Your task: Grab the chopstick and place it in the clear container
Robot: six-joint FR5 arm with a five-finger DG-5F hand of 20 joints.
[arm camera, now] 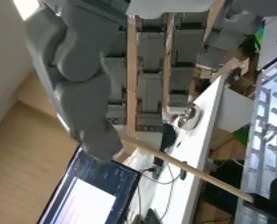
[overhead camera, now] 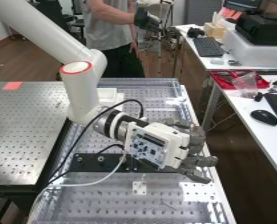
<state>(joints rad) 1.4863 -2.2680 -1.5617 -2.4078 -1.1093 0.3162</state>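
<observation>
Beyond the perforated worktop's (overhead camera: pixel 82 202) right edge in the high view, the robot hand's (overhead camera: pixel 200 161) fingers are extended, with the chopstick (arm camera: pixel 195 172) pinched at the thumb's tip.
By the thumb (arm camera: pixel 82 100) and the fingertips, one end of the chopstick is gripped; the rest is slanted away from the hand, seen as slim, straight, pale and wooden, with a dark part at its far end.

A slender, straight, pale wooden chopstick (arm camera: pixel 188 170) is pinched near one end between the thumb and fingers of the robot hand (overhead camera: pixel 197 137). Its bare length sticks out well past the grip, unsupported along the middle; the far end seems to be black, though dark clutter behind blurs that.
</observation>
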